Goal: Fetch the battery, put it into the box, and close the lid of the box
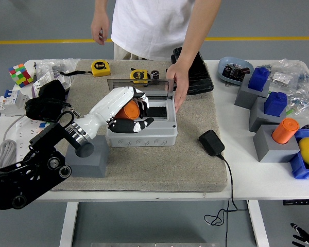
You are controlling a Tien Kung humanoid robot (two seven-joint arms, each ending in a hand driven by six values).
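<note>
The robot's left hand (127, 110), white-backed with black fingers, curls around the orange cylindrical battery (128, 110). Battery and hand hang over the left half of the open grey plastic box (142, 131), whose clear lid (139, 88) a person's hand (178, 85) steadies upright.

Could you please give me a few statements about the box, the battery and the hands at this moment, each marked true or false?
1. The left hand grips the orange battery over the open grey box. True.
2. The box's clear lid is closed flat. False: it stands raised at the box's far edge.
3. A person's hand rests at the box's far right corner. True.
4. The grey block beside the box holds a battery in its socket. False: its round socket is empty.
5. The right hand reaches over the box. False: only its fingertips show at the lower right corner.
</note>
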